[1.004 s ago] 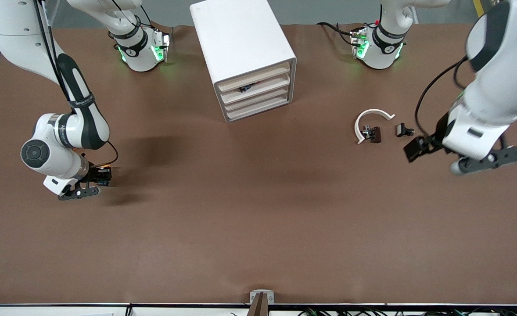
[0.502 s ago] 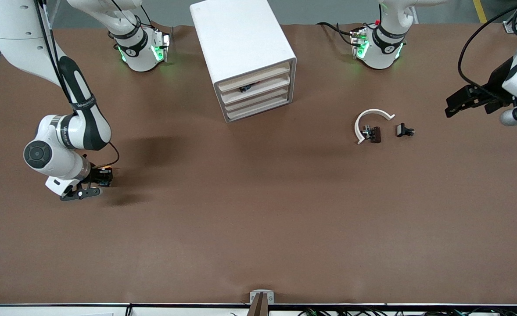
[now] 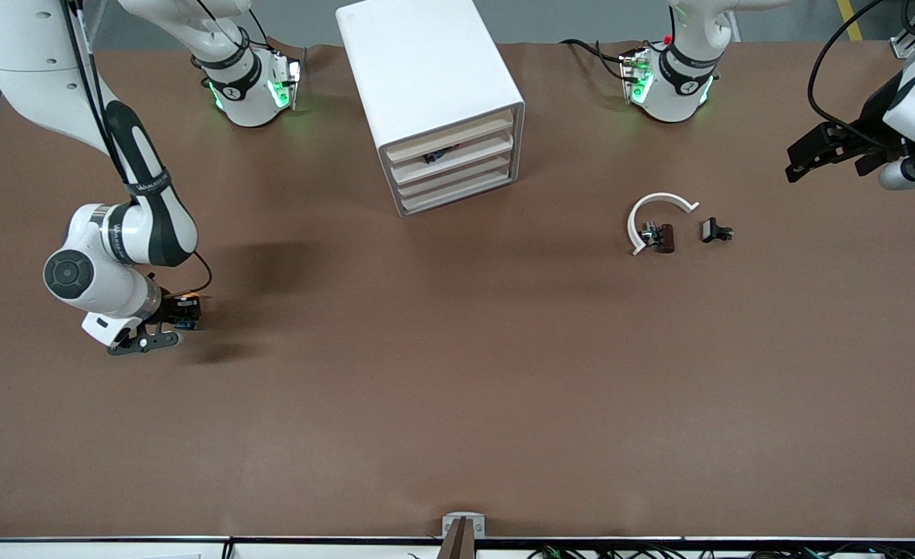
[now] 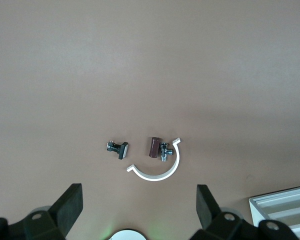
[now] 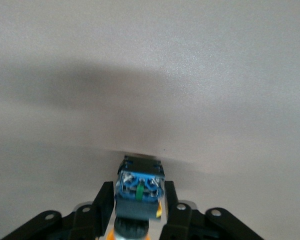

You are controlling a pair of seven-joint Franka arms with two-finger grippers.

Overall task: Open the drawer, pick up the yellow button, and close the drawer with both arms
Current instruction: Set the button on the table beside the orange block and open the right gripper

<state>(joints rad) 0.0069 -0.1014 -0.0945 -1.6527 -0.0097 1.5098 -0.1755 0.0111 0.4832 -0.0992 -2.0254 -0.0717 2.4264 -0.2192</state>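
Button (image 5: 139,192) cap behind right claw (image 5: 139,202)

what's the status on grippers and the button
Right gripper low over the table, jaws around the button. Left gripper open, waiting. Nothing in the way.

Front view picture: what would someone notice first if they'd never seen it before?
Probably the tall white cabinet between the two robot bases, its drawers looking closed. Next, the right gripper, low at the right arm's end of the table with the little orange and blue button between its fingers. The left gripper hangs open over the left arm's end.
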